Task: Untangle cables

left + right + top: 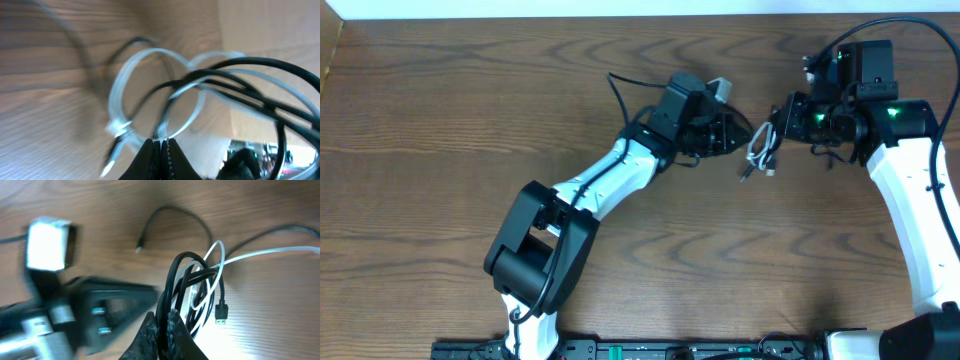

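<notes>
Cables sit bunched in a small tangle between the two grippers, right of centre and toward the far side of the wooden table. The left gripper reaches in from the left and the right gripper from the right, their tips close together with the bundle just in front of them.

From the left wrist, that gripper's fingers are pressed together. A round loop of the white cable and a strand of the black cable both run down into their tips, though blur hides which of the two is actually pinched.

From the right wrist, the fingers are closed on several turns of the black cable, which rise from between them as a tall narrow loop. The white cable threads through that loop and trails off to the right. A small dark plug hangs beside the loop. One black strand curves away over the wood to a free end.
</notes>
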{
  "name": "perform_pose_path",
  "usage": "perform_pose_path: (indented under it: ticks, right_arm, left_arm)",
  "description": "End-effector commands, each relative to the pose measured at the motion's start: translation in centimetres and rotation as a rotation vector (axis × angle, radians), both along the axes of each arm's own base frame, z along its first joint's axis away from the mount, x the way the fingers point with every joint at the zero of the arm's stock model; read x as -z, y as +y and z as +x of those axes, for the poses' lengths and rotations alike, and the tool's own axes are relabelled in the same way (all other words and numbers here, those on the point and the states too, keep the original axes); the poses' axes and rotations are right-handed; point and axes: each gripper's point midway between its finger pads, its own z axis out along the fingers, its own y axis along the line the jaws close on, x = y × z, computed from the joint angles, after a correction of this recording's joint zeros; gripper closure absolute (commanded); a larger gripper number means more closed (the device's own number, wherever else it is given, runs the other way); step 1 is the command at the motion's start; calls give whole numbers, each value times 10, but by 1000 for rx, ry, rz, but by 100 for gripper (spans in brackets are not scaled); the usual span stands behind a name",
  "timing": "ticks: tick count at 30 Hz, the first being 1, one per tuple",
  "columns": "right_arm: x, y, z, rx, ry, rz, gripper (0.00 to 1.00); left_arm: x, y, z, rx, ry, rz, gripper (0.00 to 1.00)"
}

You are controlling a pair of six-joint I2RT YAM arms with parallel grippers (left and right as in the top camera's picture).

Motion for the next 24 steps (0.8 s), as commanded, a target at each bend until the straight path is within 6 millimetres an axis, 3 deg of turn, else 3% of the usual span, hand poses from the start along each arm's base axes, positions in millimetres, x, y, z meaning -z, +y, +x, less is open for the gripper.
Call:
perform_pose_path:
  ticks: [1, 4, 9, 16, 24]
  right_arm:
    - [23, -26, 8, 129, 49, -120, 99]
    - [42, -19, 12, 102, 98, -97, 99]
    - [54, 26, 17, -127, 103, 78, 99]
    - [29, 66, 16, -339, 3, 279, 99]
    - [12, 76, 14, -404, -39, 392, 99]
  left_arm:
    - [1, 19, 11, -38, 9, 18, 93]
    - [-10, 26, 12, -9, -12, -7, 93]
    - [-21, 26, 7, 54, -63, -31, 93]
    - [-34, 18, -6, 157, -90, -104, 92]
    - [-44, 12, -12, 208, -110, -151, 86]
